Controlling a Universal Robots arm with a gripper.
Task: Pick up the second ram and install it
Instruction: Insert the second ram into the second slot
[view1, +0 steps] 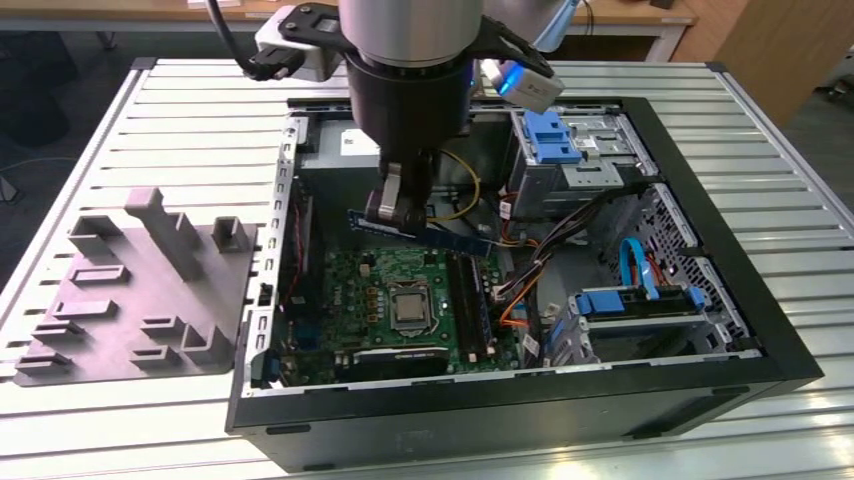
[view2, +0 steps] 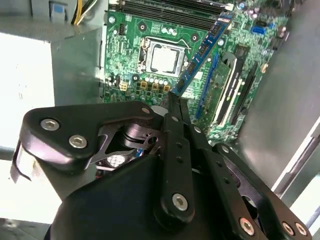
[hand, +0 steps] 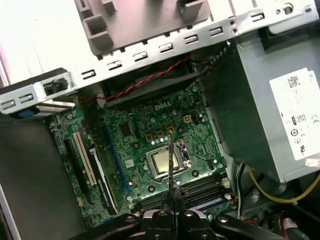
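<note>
Jaws pressed together on the second ram (view1: 447, 238), pinching it near one end. That end sticks out past the fingers, to the exterior view's left. The free length runs out toward the exterior view's right.

Second wrist view: blue stick (view2: 205, 47) slants away from the jaws, chips and label easy to make out. Black linkage of the jaws blocks the near part of the board.

First wrist view: stick (hand: 170, 160) seen edge-on, just a thin dark line across the CPU socket (hand: 159, 161).

Stick hangs over the far part of the green motherboard (view1: 360, 290), apart from it. It lies crosswise to the long black memory slots (view1: 465, 300), not seated in one. How high above the board: cannot tell.

Arm (view1: 407, 70) comes straight down from above, wrist vertical, jaws pointing down into the open computer case (view1: 787, 340). Its body hides much of the grey power-supply box (view1: 340, 150) and the far case wall.

Drive cage with blue clips (view1: 574, 140) at the far right of the case. Grey moulded tray (view1: 134, 290) lies on the slatted surface (view1: 174, 120), to the exterior view's left of the case.
</note>
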